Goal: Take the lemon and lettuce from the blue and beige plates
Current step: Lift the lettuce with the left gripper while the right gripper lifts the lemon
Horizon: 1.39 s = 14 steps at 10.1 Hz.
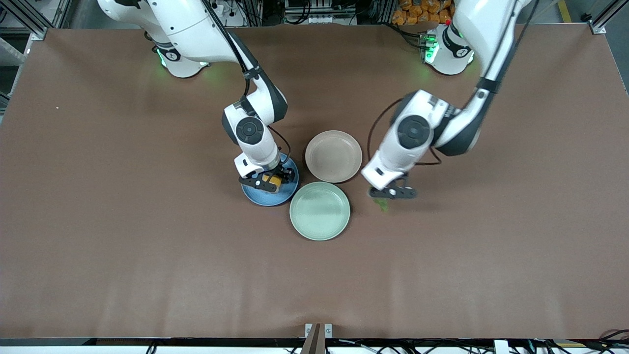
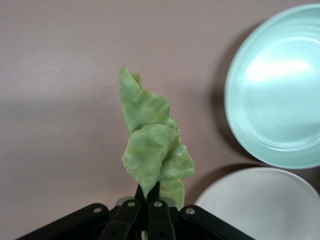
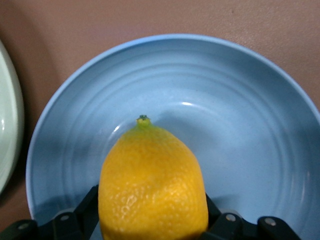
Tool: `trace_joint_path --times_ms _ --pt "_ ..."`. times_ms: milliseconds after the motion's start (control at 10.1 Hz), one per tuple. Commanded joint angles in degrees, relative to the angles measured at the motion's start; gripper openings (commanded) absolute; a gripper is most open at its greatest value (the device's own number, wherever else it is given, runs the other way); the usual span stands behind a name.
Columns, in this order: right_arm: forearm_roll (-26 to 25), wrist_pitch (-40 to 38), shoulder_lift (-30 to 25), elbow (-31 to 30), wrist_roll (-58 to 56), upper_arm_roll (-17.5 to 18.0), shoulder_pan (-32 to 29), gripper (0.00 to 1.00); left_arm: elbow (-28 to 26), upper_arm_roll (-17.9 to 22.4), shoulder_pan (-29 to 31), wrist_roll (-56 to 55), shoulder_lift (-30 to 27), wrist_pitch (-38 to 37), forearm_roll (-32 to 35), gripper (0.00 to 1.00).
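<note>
Two grippers, each with one piece of food. Right gripper (image 1: 266,181) down in the blue plate (image 1: 282,195), fingers closing around the sides of the lemon (image 3: 152,187), lemon's stem tip pointing out from between them over the plate's floor. Left gripper (image 1: 393,193) over bare table (image 1: 147,246) just beside the mint green plate (image 2: 280,95), pinched tight on the lettuce (image 2: 152,147), leaf sticking out past the fingertips. Three plates in a tight cluster: blue, beige plate (image 1: 333,156), mint green. One lemon, one lettuce leaf.
</note>
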Motion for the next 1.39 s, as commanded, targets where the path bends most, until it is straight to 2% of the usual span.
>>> trace_joint_path --times_ms 0,298,596,894,994,1093,1193,1292 --pt "1.0 -1.4 -0.1 0.3 -0.1 -0.2 0.3 0.59 0.1 -0.7 5.5 5.9 -0.4 -1.4 1.3 0.00" --pt "0.7 -13.0 -1.6 5.3 -0.6 -0.7 -1.7 0.58 -0.2 -0.7 10.6 13.6 0.3 -1.4 1.3 0.00" --pt "0.6 -19.7 -3.7 7.5 -6.9 -0.7 -5.3 0.58 0.0 -0.4 13.1 19.4 2.2 -1.4 1.4 0.00" --pt "0.5 -27.1 -4.7 11.3 -13.9 -0.7 -10.3 0.58 0.3 -0.2 15.6 23.7 4.6 -1.1 4.9 0.00" --pt "0.3 -30.1 -4.7 13.0 -16.2 -0.7 -12.1 0.58 0.8 -0.2 15.5 23.7 6.0 -0.9 7.8 0.07" --pt "0.0 -32.4 -4.9 14.1 -18.7 -0.7 -13.7 0.58 0.9 -0.2 15.7 24.0 6.3 -0.9 9.9 0.43" --pt "-0.7 -34.3 -5.3 14.7 -20.8 -1.2 -14.8 0.58 1.1 -0.2 16.3 24.1 6.3 -0.8 10.8 0.99" --pt "-1.5 -35.6 -5.9 14.9 -23.5 -1.5 -16.0 0.58 1.3 -0.2 17.0 24.3 5.8 -0.9 10.8 1.00"
